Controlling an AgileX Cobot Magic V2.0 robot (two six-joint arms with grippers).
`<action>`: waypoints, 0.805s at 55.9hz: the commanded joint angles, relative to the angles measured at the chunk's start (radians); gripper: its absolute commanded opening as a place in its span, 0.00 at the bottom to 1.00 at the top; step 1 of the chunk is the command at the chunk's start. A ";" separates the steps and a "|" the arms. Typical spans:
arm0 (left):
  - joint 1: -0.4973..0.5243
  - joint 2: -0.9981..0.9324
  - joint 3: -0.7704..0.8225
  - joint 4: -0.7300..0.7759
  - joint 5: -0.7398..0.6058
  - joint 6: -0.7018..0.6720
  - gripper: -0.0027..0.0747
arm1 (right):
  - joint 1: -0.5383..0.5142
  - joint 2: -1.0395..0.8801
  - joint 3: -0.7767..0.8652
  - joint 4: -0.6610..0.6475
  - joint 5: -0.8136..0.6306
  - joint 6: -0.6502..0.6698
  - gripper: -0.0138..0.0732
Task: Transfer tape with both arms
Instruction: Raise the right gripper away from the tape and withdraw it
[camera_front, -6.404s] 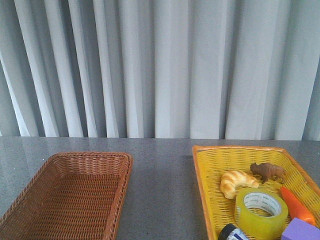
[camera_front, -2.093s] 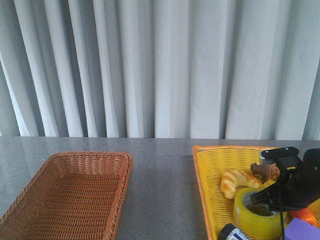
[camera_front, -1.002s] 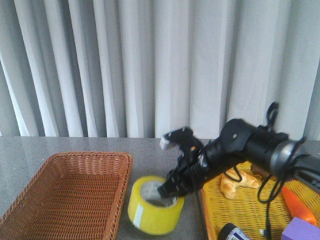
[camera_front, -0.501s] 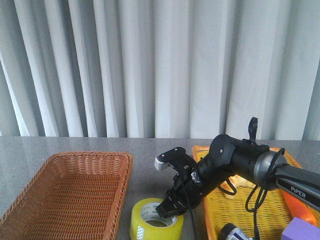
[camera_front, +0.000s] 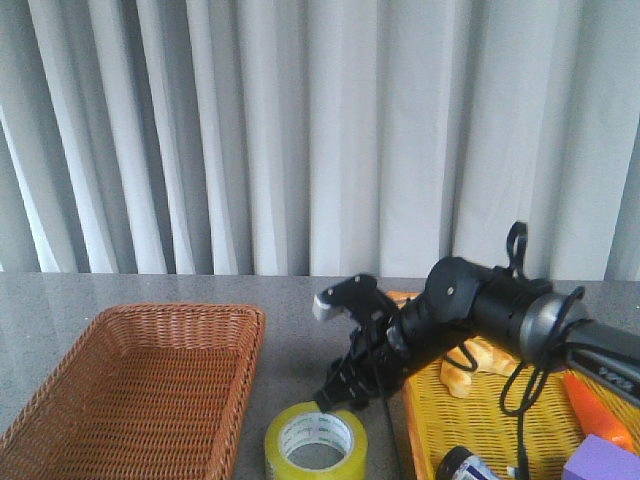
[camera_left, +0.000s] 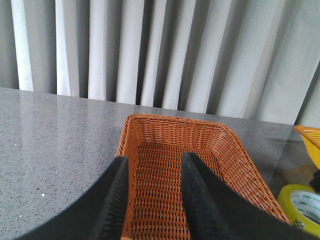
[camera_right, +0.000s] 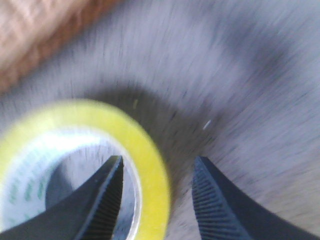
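Note:
The tape (camera_front: 315, 446), a yellow-green roll with a white printed core, lies flat on the grey table between the two baskets. My right gripper (camera_front: 335, 397) hovers just above its far edge, reaching leftward from over the yellow basket. In the blurred right wrist view the gripper (camera_right: 159, 162) is open. One finger is over the core hole and the other is outside the tape's wall (camera_right: 150, 150), neither pressing it. My left gripper (camera_left: 154, 160) is open and empty over the brown wicker basket (camera_left: 175, 165). The tape (camera_left: 301, 202) shows at that view's edge. The left arm is out of the front view.
The brown wicker basket (camera_front: 140, 390) stands at the left. The yellow basket (camera_front: 440, 430) at the right holds a croissant (camera_front: 468, 377), an orange carrot (camera_front: 597, 415), a purple block (camera_front: 600, 462) and a small dark round object (camera_front: 462, 466). A grey curtain hangs behind.
The right arm carried the tape from the yellow basket to the table between the baskets. Since half a second ago its jaws have let go and risen slightly; the tape now lies flat.

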 joint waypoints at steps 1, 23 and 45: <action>-0.001 0.012 -0.035 -0.002 -0.066 0.001 0.37 | -0.002 -0.131 -0.031 0.020 -0.088 -0.004 0.55; -0.001 0.012 -0.035 -0.002 -0.029 0.001 0.37 | -0.002 -0.496 -0.031 -0.037 -0.054 0.053 0.50; -0.001 0.012 -0.035 -0.002 0.009 0.001 0.37 | -0.002 -0.948 0.434 -0.555 -0.277 0.458 0.40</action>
